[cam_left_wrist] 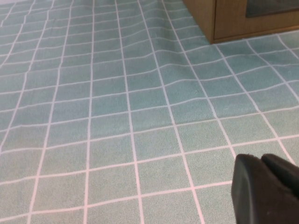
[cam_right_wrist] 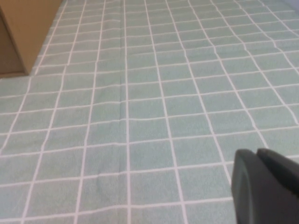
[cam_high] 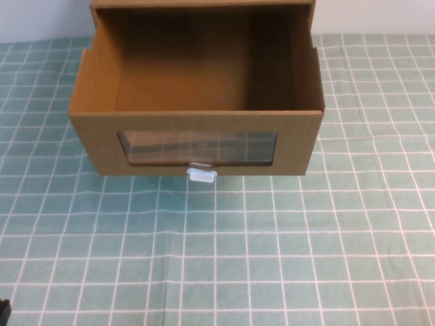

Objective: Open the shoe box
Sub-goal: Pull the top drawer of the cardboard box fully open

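Note:
A brown cardboard shoe box [cam_high: 197,146] stands at the table's far middle, its drawer pulled out toward me and empty inside. The drawer front has a clear window [cam_high: 197,148] and a small white pull tab [cam_high: 202,174] at its lower edge. A corner of the box [cam_left_wrist: 238,18] shows in the left wrist view and another corner [cam_right_wrist: 23,32] in the right wrist view. My left gripper [cam_left_wrist: 262,158] is shut, holds nothing, and hovers over the cloth well short of the box. My right gripper [cam_right_wrist: 257,153] is likewise shut and empty, away from the box.
A green cloth with a white grid [cam_high: 272,258] covers the whole table. A white wall runs behind the box. Only a dark bit of the left arm [cam_high: 4,309] shows at the high view's lower left corner.

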{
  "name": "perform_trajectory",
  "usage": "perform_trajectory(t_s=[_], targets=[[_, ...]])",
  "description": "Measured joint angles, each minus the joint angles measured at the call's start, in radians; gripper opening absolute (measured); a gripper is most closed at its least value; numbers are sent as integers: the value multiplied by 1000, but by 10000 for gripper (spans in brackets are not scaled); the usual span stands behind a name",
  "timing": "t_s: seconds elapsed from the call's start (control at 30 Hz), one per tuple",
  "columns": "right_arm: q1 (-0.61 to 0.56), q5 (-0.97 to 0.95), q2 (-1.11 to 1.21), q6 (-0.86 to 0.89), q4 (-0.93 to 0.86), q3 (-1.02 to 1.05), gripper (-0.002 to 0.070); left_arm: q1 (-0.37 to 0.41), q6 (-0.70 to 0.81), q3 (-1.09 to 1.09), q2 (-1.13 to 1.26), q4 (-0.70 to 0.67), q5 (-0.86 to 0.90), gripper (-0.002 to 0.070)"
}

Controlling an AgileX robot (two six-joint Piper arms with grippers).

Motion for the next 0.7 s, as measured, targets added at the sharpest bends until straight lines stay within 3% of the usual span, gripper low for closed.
perform_trajectory(t_s=[0.7], targets=[[-4, 19, 0, -24, 19, 0, -14, 0, 0, 0, 0, 0, 0, -5]])
